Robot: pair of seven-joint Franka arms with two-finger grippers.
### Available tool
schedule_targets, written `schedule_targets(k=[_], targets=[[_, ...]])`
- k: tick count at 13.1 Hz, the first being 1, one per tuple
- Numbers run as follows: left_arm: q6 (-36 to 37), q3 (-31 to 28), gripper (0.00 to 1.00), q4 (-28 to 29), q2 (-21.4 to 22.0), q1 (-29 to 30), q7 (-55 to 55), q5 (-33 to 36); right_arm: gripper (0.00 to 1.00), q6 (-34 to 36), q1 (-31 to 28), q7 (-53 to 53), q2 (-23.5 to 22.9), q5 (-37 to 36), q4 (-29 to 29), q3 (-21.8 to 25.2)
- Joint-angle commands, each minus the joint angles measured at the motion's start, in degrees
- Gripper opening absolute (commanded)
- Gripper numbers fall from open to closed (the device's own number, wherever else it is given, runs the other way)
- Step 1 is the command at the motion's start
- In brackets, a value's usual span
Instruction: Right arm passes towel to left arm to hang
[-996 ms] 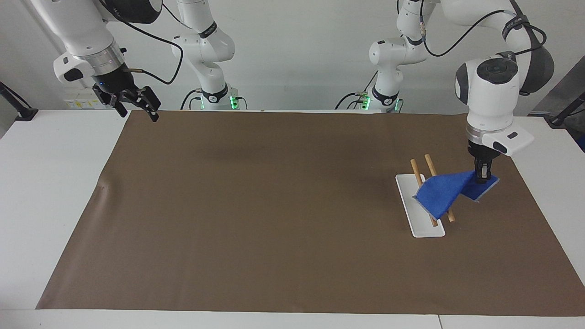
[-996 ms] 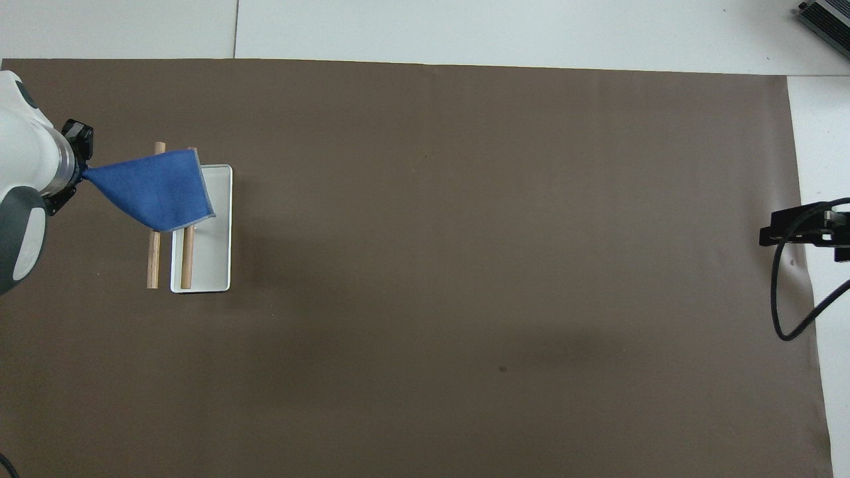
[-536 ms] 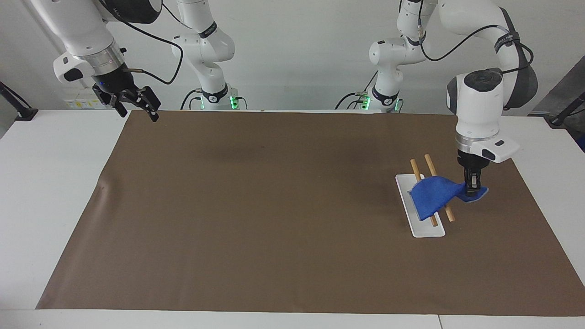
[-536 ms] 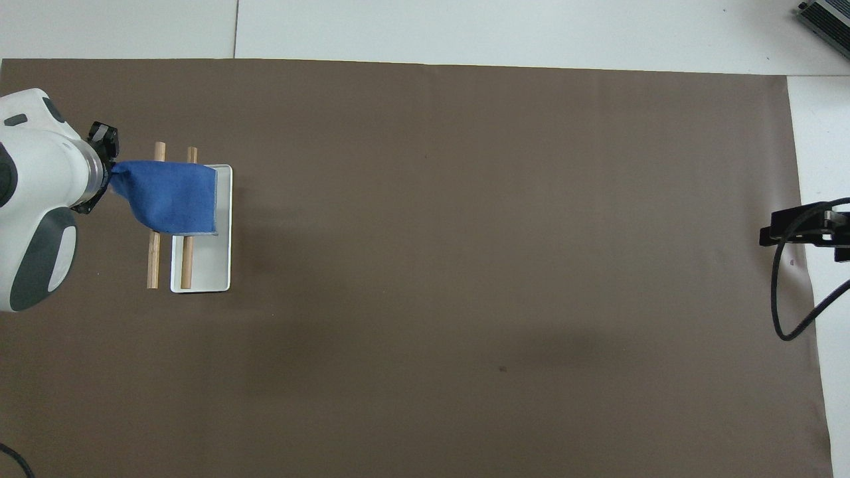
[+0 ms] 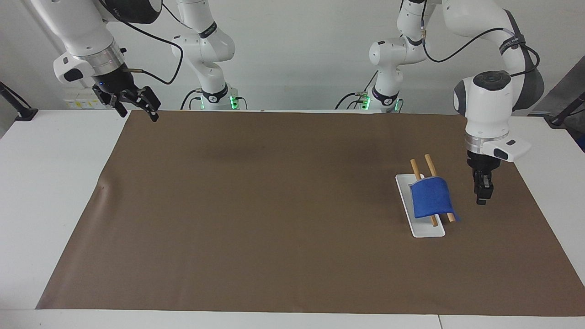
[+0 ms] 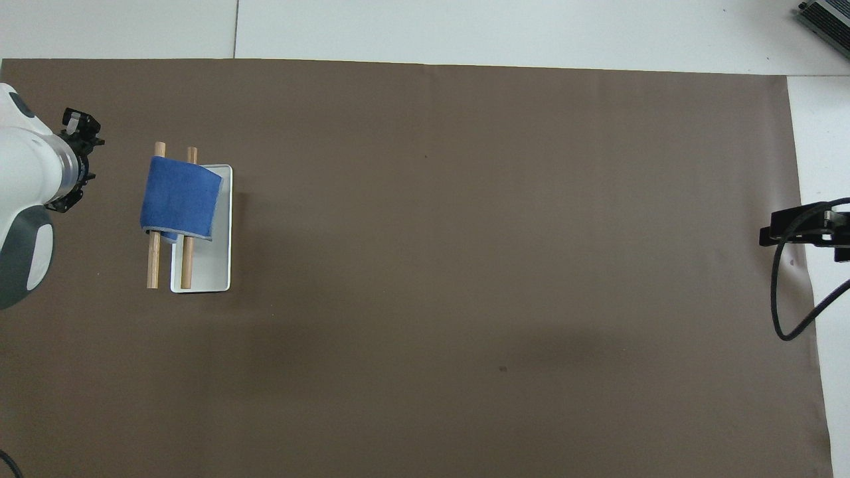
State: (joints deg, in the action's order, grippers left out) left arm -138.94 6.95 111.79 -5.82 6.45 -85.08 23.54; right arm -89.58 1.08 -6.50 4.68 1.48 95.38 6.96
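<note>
The blue towel [image 5: 429, 198] [image 6: 180, 196] lies draped over two wooden rods [image 5: 428, 162] [image 6: 154, 265] of a small rack with a white base [image 5: 428, 229] [image 6: 210, 265], toward the left arm's end of the table. My left gripper [image 5: 483, 197] [image 6: 83, 129] hangs just beside the rack, apart from the towel, open and holding nothing. My right gripper [image 5: 139, 114] [image 6: 770, 234] waits open and empty over the brown mat's edge at the right arm's end.
A brown mat [image 5: 274, 205] covers most of the white table [image 5: 55, 183]. Both arms' bases stand at the robots' edge. A black cable [image 6: 787, 312] loops down from the right arm.
The left gripper let go of the towel and drew away from the rack. The towel dropped from a stretched corner into a fold over both rods. The right arm has not moved.
</note>
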Motion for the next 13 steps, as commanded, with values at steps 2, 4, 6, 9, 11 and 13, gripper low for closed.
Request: schedule_targets(k=[2, 4, 6, 9, 11, 13], targets=[[0.68, -0.27, 1.0, -5.51, -2.61, -0.04, -0.61, -4.54, 1.0, -0.16, -0.73, 1.22, 1.03, -0.25, 1.21, -0.63], [6.54, 0.08, 0.97, -9.12, -3.05, -0.47, 0.52, -5.0, 1.0, -0.16, -0.73, 1.22, 1.03, -0.25, 1.21, -0.63], [10.77, 0.87, 0.94, -12.11, -3.06, -0.65, 3.41, -7.26, 1.0, -0.24, -0.73, 1.22, 1.03, -0.25, 1.21, -0.63], [20.87, 1.49, 0.91, -19.92, -2.53, -0.65, 11.31, -17.01, 1.0, -0.33, -0.38, 2.36, 1.03, -0.95, 1.21, -0.81], [27.81, 1.49, 0.91, -23.36, -2.0, -0.65, 17.29, -19.41, 1.0, -0.95, -0.29, 3.51, 0.95, -1.65, 1.12, -1.16], [34.49, 2.45, 0.91, -25.12, -0.86, -0.65, 25.97, -19.41, 1.0, -0.95, 0.06, 3.86, 0.86, -3.67, 1.04, -1.42]])
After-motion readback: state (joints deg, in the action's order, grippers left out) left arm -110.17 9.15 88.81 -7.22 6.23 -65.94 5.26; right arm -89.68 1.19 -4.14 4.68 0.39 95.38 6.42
